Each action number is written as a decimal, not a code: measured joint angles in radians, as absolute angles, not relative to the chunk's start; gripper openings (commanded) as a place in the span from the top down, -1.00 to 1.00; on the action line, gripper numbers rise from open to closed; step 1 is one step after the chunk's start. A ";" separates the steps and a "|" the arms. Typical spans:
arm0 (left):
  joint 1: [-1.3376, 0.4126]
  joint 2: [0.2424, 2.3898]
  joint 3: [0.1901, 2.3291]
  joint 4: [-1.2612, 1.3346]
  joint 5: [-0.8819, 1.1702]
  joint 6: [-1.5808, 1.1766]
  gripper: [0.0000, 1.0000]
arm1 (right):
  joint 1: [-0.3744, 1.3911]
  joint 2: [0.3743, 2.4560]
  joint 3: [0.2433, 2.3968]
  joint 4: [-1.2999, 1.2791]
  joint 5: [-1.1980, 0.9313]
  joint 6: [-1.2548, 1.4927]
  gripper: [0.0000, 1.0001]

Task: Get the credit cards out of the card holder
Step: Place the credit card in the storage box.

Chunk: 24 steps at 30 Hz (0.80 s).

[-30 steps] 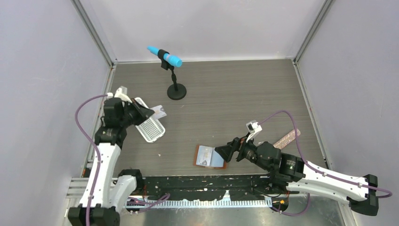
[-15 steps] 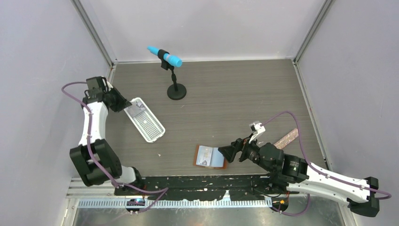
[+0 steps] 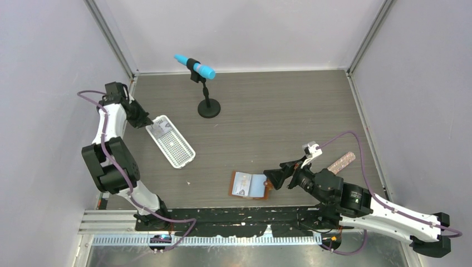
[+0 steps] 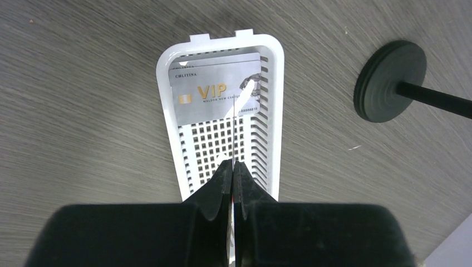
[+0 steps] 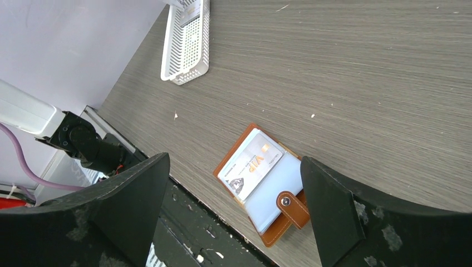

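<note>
Grasp geometry at this stage of the task. The right gripper [image 5: 234, 162] hangs above the near part of the surface [image 5: 362, 83], its fingers spread wide with nothing between them. Directly ahead of it, framed between the two fingers in the wrist view, lies the card holder [image 5: 276, 186]. It is opened flat, with its snap tab [image 5: 289, 202] toward the lower right of the frame. One credit card [image 5: 249, 165], printed VIP, sits on the holder's left half, apparently tucked into a pocket. Its long axis runs from lower left to upper right of the frame, oblique to the line joining the fingers. A turn of the wrist is therefore probably needed before a pinch on one of its edges. In the top view the holder lies just left of this gripper, in the lower middle of the frame, so the right arm is by far the nearer. The left gripper [image 4: 232, 164] is well apart at the upper left. It is pressed together on a thin pale card [image 4: 246, 92] seen edge-on, above the white tray [image 4: 209, 150]. A second VIP card [image 4: 209, 97] lies flat at the far end of that tray. Judged stage: some cards are out and at least one remains in the holder. A microphone stand [image 3: 209, 109] sits beyond, apart from both arms.
</note>
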<state>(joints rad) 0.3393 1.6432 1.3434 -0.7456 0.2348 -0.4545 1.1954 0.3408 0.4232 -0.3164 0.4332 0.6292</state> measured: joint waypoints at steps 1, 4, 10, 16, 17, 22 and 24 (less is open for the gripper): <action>0.341 1.657 1.351 -0.753 0.234 -0.454 1.00 | 1.195 0.336 0.423 -0.319 0.438 0.627 -0.91; 0.343 1.696 1.367 -0.757 0.234 -0.451 1.00 | 1.195 0.325 0.423 -0.329 0.450 0.617 -0.92; 0.346 1.723 1.369 -0.753 0.234 -0.440 0.98 | 1.195 0.312 0.423 -0.342 0.466 0.601 -0.92; 0.360 1.753 1.378 -0.742 0.246 -0.433 0.97 | 1.195 0.300 0.423 -0.353 0.479 0.596 -0.92; 0.362 1.760 1.378 -0.739 0.247 -0.432 0.96 | 1.195 0.299 0.423 -0.354 0.479 0.595 -0.92; 0.368 1.771 1.378 -0.725 0.254 -0.429 0.86 | 1.194 0.299 0.423 -0.357 0.489 0.588 -0.92; 0.369 1.773 1.378 -0.718 0.254 -0.427 0.84 | 1.194 0.299 0.423 -0.361 0.494 0.584 -0.92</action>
<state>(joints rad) 0.3687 1.7725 1.3785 -0.7181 0.2543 -0.4274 1.1942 0.2985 0.4232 -0.3607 0.4938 0.5838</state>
